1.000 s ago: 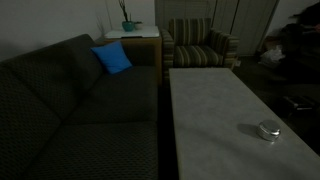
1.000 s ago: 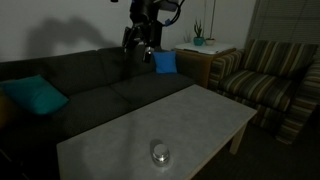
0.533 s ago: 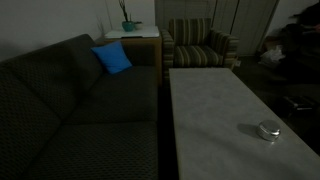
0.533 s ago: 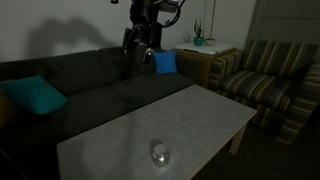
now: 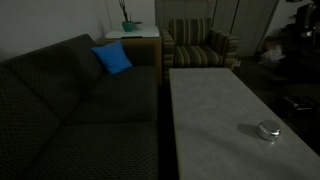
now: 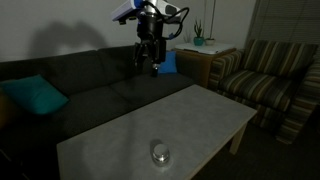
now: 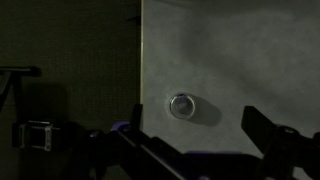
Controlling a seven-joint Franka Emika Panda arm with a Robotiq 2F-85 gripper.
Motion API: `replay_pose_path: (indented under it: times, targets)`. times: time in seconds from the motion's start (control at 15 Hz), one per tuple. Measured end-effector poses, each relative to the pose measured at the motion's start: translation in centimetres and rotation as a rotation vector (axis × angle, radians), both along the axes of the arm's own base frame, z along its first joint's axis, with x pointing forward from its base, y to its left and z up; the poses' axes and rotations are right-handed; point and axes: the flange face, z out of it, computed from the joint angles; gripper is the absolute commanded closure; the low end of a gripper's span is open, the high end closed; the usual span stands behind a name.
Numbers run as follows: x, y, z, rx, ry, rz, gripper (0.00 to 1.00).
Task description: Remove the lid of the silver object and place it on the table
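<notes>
On long rectangular coffee table with pale grey mottled top (image 5: 210, 95) (image 6: 120, 135) (image 7: 250, 45): 1 small low round shiny silver metal container (image 5: 267, 130) (image 6: 160, 153) (image 7: 182, 105), near long edge away from dark sofa (image 6: 90, 85). Flat round silvery lid (image 7: 182, 104) seated on top, facing up. Container upright, axis vertical; round, no long axis. Gripper (image 6: 152, 68) high over table, well apart from container. Fingers (image 7: 272, 140) spread wide, holding nothing.

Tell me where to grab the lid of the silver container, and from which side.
Grip the lid by its round rim, straight down from above: it lies flat atop the low container, which stands alone on the table, so its opposite edges look free.
</notes>
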Motion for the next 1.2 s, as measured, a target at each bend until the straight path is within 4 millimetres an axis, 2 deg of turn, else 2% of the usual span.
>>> replay_pose_path:
  times: [0.33,0.4,1.0,1.13,1.2]
  targets:
    - [0.7,-0.7,-7.0,-0.024,0.082,-0.032,0.00]
    - [0.8,-0.7,-7.9,-0.025,0.093,-0.032,0.00]
    - [2.0,-0.7,-8.2,-0.025,0.081,-0.026,0.00]
    - [3.1,-1.1,-10.0,-0.017,0.046,-0.036,0.00]
    - [3.5,-1.5,-11.6,-0.005,0.034,-0.047,0.00]
